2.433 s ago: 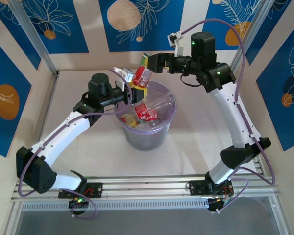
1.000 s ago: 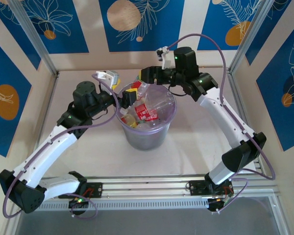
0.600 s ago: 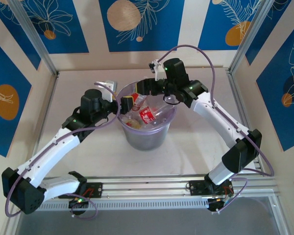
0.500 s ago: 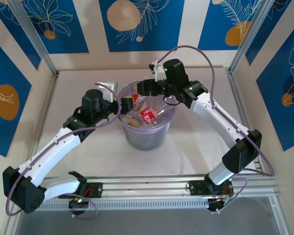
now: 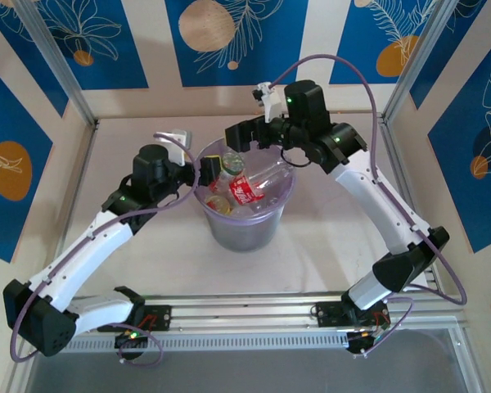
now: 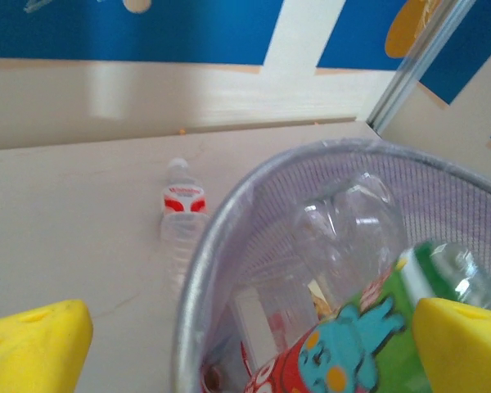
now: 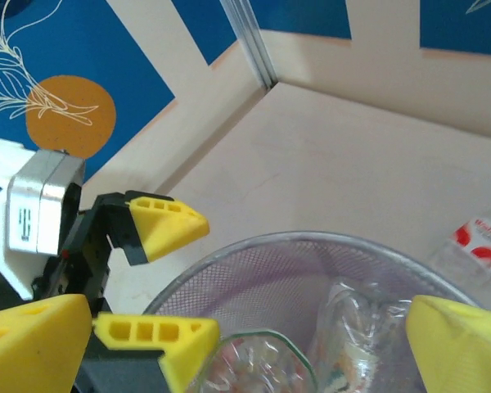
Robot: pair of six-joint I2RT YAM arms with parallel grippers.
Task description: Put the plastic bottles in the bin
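Left end effector (image 5: 204, 173) and right end effector (image 5: 239, 137) wide open at the bin (image 5: 245, 231) rim.
You find the left at the bin's 9 o'clock, the right at 12 o'clock, both empty. Plastic bottles (image 5: 244, 188) lie inside; one red-labelled bottle (image 6: 182, 214) lies on the desk (image 6: 65, 213) just beside it.

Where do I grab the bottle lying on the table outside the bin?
Grip the bottle across its red label, straight down from above. It lies flat on the table, and its base end sits close to the bin rim, leaving more finger room near the label.
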